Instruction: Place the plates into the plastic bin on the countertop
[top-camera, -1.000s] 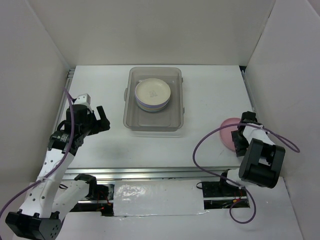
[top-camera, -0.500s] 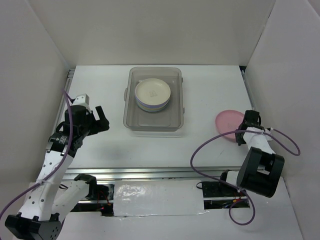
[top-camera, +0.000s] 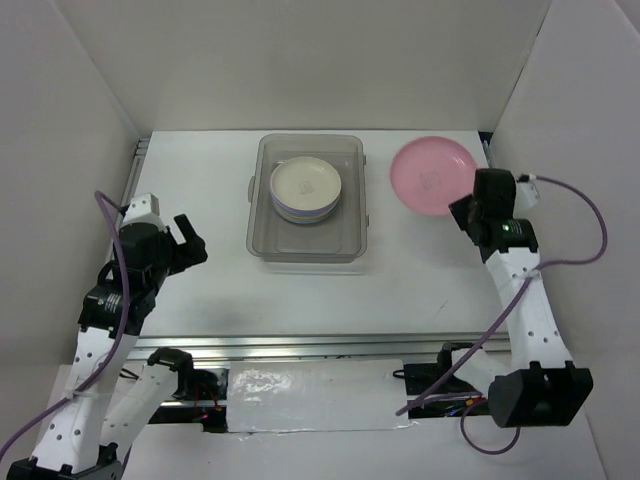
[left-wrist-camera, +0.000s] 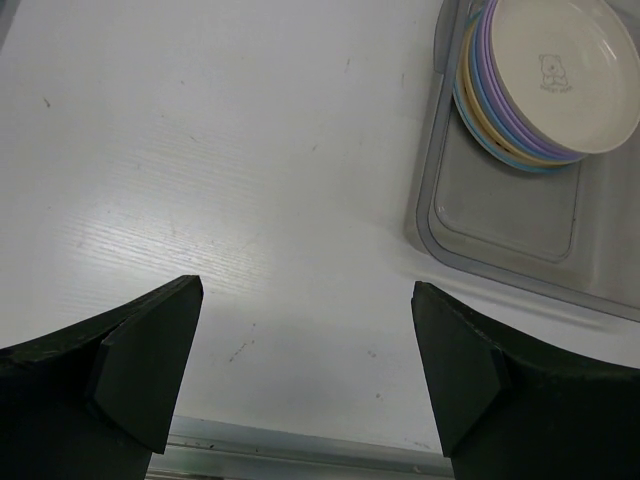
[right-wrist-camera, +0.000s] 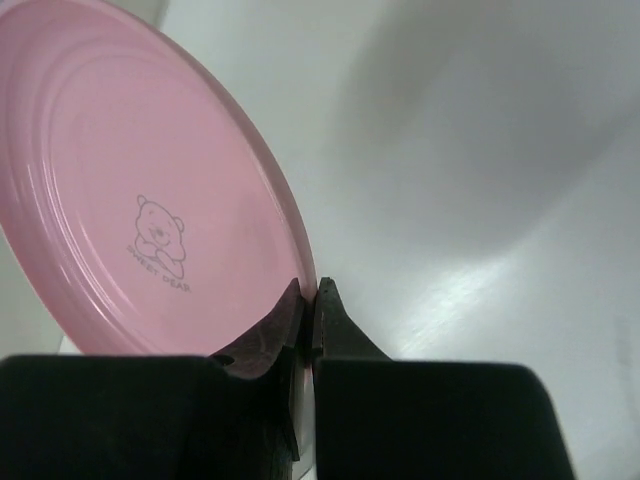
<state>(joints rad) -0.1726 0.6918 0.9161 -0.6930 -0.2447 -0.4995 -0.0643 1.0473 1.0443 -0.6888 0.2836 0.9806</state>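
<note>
Pink plate (top-camera: 430, 175) in right tool (right-wrist-camera: 310, 292), beside bin (top-camera: 310, 250).

- White back panel (top-camera: 320, 60) standing upright across far side, meeting both side panels at corners.
- White left panel (top-camera: 60, 130) and white right panel (top-camera: 585, 100) closing in the sides, angling outward toward camera.
- Crinkled silver strip (top-camera: 310, 398) lying flat along near edge, catching light in patches.
- Thin red wires (top-camera: 208, 408) showing just beside strip's left end.
</note>
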